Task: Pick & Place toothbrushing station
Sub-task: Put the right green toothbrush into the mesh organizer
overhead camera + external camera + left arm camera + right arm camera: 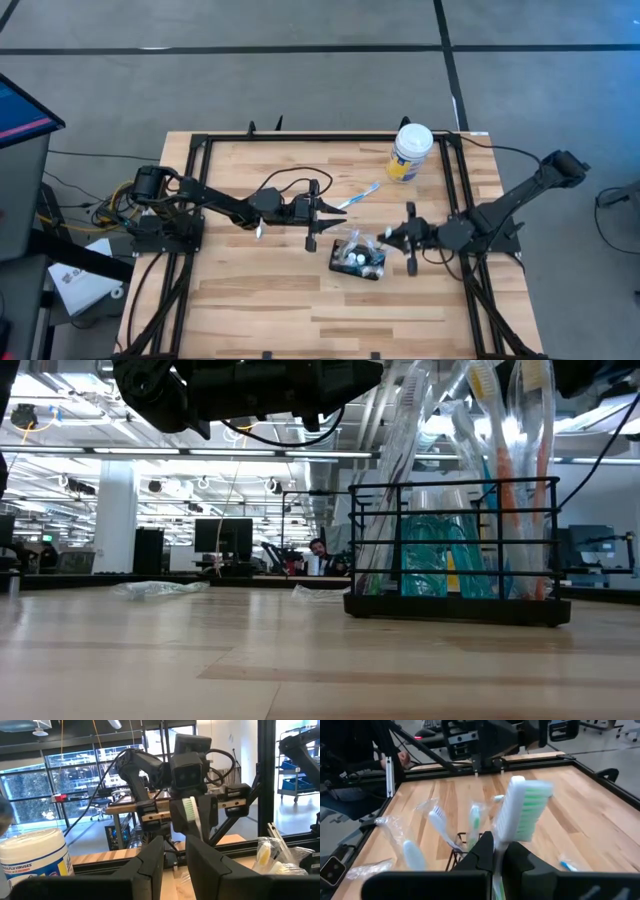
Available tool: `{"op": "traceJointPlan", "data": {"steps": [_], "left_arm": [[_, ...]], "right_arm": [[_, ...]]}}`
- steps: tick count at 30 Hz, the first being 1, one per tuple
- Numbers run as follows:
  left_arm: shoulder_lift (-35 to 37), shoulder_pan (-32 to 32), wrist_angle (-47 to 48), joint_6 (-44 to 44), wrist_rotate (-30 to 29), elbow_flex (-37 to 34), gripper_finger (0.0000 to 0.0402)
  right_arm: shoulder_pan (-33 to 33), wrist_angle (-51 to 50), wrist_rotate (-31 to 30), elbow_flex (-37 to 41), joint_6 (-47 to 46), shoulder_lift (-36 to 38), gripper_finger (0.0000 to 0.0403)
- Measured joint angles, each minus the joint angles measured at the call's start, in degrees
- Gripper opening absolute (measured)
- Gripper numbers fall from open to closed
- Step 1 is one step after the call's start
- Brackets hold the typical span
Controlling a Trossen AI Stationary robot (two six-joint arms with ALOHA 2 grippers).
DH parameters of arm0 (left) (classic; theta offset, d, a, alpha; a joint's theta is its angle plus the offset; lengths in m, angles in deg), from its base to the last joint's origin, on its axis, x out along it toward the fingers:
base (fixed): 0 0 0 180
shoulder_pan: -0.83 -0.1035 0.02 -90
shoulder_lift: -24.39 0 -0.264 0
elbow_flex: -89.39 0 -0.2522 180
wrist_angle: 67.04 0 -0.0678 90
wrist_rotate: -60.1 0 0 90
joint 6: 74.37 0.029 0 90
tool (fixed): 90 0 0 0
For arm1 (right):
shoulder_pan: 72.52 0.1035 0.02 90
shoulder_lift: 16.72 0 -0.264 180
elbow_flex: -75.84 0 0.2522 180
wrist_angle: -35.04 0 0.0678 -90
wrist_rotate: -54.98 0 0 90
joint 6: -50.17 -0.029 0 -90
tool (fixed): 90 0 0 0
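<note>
The toothbrushing station (357,258) is a small black wire holder near the table's middle. Several wrapped toothbrushes stand in it, as the low view (455,560) and the right wrist view (465,847) also show. My right gripper (392,238) hangs just right of it, above table height, shut on a white toothbrush with green-and-white bristles (522,810). My left gripper (332,212) is raised left of the station and points at the right arm. Its fingers (150,865) stand a narrow gap apart with nothing between them. My right gripper pinches the toothbrush's white handle (496,845) between its two fingers, below the neck. The fingers come from the table's right, slanting a little downward. The head end (189,810) sticks out past the fingertips, and the brush is clear of the table and the station.
A white-lidded tub with a yellow label (410,152) stands at the far right. A blue-and-white toothbrush (358,195) lies on the wood between tub and left gripper. Loose wrappers (160,588) lie on the table. Black frame rails (300,137) run around the tabletop.
</note>
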Motion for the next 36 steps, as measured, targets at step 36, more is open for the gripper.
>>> {"op": "traceJointPlan", "data": {"steps": [36], "left_arm": [[0.0,0.0,0.3,0.0,0.0,0.0,0.0076]], "right_arm": [[0.0,0.0,0.2,0.0,2.6,5.9,0.0004]]}}
